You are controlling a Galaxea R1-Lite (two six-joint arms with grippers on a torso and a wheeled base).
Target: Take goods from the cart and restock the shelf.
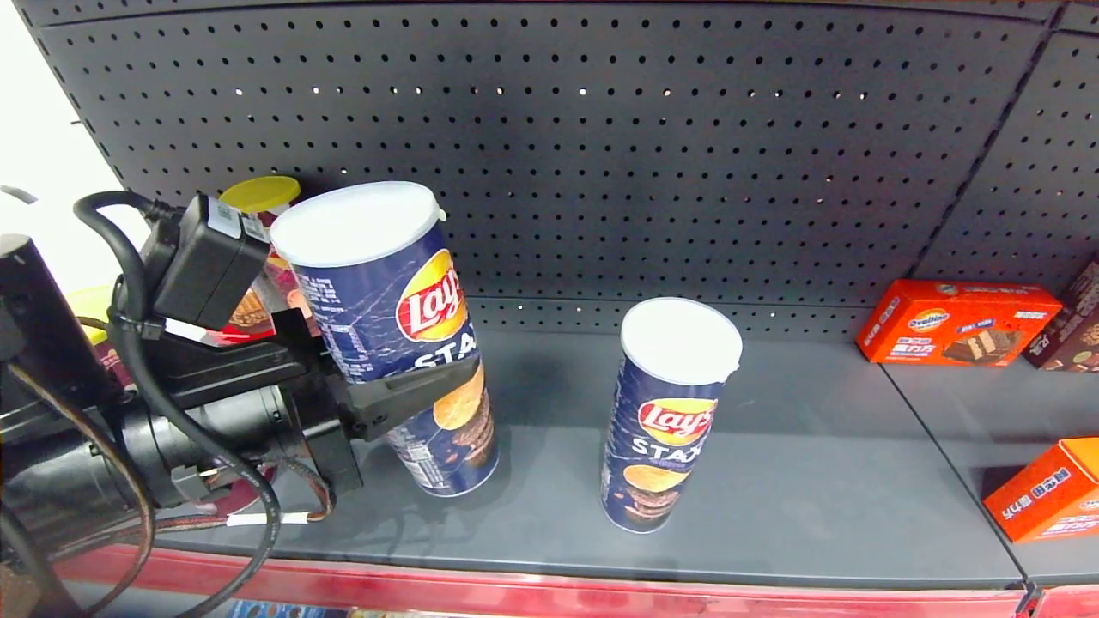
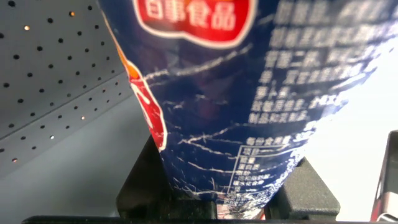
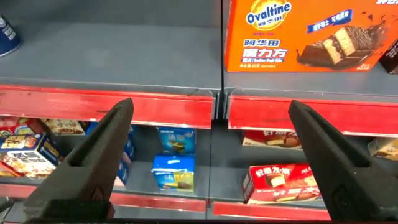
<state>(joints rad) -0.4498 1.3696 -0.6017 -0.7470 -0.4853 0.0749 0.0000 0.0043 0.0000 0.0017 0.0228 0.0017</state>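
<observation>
The left pincer pinches the blue cardboard crisp can with a white plastic lid around its middle, from the can's left side. The can's long axis is tilted, lid toward the arm and base kicked out to the right, low over the dark grey metal shelf (whether the base touches, I cannot tell). A matching blue can stands upright well to its right, so setting down likely calls for righting the axis first. The right pincer is spread and holds nothing, near the shelf's red front edge.
</observation>
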